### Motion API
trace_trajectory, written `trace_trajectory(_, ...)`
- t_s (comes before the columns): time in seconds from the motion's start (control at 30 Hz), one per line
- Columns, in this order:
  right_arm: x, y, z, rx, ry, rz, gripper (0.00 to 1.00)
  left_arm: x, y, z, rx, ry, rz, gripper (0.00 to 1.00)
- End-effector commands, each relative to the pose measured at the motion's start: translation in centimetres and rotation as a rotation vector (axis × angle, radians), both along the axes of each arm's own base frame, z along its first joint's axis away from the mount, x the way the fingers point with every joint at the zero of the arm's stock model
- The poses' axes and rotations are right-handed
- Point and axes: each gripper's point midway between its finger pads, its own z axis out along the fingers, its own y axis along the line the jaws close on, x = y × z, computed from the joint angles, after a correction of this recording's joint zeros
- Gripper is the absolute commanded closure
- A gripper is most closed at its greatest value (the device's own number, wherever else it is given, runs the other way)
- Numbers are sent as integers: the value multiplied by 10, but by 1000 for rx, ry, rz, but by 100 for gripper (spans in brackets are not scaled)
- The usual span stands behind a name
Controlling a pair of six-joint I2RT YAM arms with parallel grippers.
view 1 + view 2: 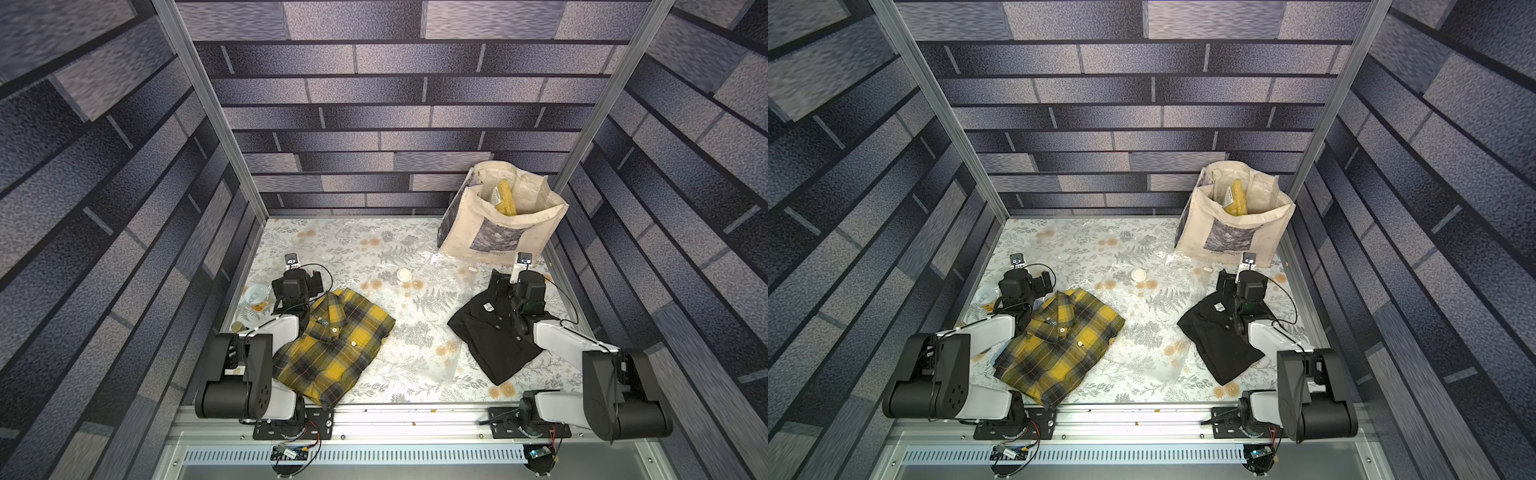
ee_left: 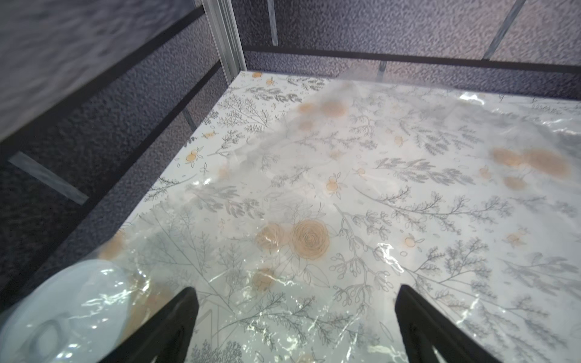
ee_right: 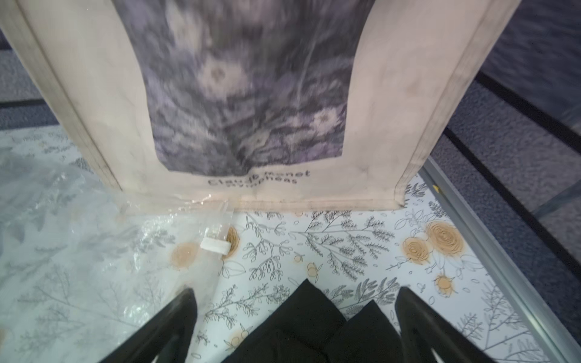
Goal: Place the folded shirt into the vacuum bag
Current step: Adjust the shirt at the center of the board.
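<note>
Crinkly transparent plastic vacuum bag [image 1: 419,316]

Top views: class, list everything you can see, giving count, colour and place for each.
vacuum bag: one, clear, spread over the table's middle
valve cap: one, white, on the bag
plaid shirt: one, yellow and black, folded, by the left arm
black shirt: one, black, folded, by the right arm
tote: one, beige with grey picture, far right corner
packet: one, yellow, inside the tote
bowl: one, white, left edge
table: one, white floral cover
left fingers: two, black, open, over the bag
right fingers: two, black, open, over the black shirt
</note>
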Motion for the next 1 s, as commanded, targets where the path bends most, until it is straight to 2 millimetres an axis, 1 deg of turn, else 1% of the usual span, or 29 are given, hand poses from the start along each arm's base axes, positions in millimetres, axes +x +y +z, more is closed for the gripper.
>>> trace_trajectory(0.0,-46,-24,-3,56,309,-239,0,-27,1,32,75,44,104,0)
trace_trajectory(0.03,-52,-19,-1,92,364,-238,0,-32,-4,41,63,40,100,0)
trace_trajectory(0.07,-53,-8,-1,145,403,-194,0,-36,-11,49,43,37,82,0)
trace_trajectory(0.1,-54,0,-4,203,432,-185,0,-39,-16,55,28,36,65,0)
trace_trajectory(0.13,-61,8,-11,278,491,-199,0,-43,-22,61,-2,35,44,0)
trace_trajectory(0.17,-61,25,-18,346,543,-122,0,-46,-29,66,-46,39,19,0)
trace_trajectory(0.2,-61,43,-23,409,574,-30,4,-47,-33,71,-98,32,7,0)
trace_trajectory(0.23,-63,51,-25,452,582,-15,12,-52,-34,65,-169,66,19,0)
trace_trajectory(0.27,-64,58,-24,495,559,2,18,-59,-29,60,-278,88,86,0)
trace_trajectory(0.3,-66,63,-21,520,537,22,22,-64,-24,53,-384,112,154,0)
trace_trajectory(0.33,-68,64,-18,521,521,19,23,-62,-29,48,-495,150,119,0)
trace_trajectory(0.37,-71,67,-14,510,513,25,23,-60,-37,44,-579,182,48,0)
trace_trajectory(0.4,-73,72,-11,500,515,37,22,-60,-42,41,-649,213,11,0)
trace_trajectory(0.43,-76,80,-10,499,525,58,22,-61,-44,38,-666,237,8,0)
trace_trajectory(0.47,-78,89,-10,502,540,79,22,-61,-47,37,-653,253,-3,0)
trace_trajectory(0.53,-86,116,-18,481,585,128,21,-64,-62,39,-532,289,-45,0)
trace_trajectory(0.57,-89,130,-23,463,612,159,22,-65,-70,41,-465,303,-64,0)
trace_trajectory(0.6,-93,144,-29,430,644,183,22,-67,-84,42,-401,320,-100,0)
trace_trajectory(0.67,-97,160,-38,378,686,198,22,-72,-104,42,-319,356,-136,0)
trace_trajectory(0.7,-97,170,-41,379,702,216,22,-75,-116,42,-298,371,-155,0)
trace_trajectory(0.73,-98,177,-44,378,715,228,22,-79,-132,40,-288,386,-197,0)
trace_trajectory(0.77,-97,182,-45,373,720,229,23,-83,-143,38,-286,393,-220,0)
trace_trajectory(0.83,-97,201,-49,372,745,262,24,-91,-168,33,-287,411,-270,0)
trace_trajectory(0.87,-96,211,-49,372,755,278,25,-95,-176,29,-288,420,-284,0)
trace_trajectory(0.9,-94,228,-46,368,758,304,26,-98,-184,23,-295,435,-295,0)
trace_trajectory(0.97,-95,251,-49,359,771,324,27,-103,-195,7,-318,477,-301,0)
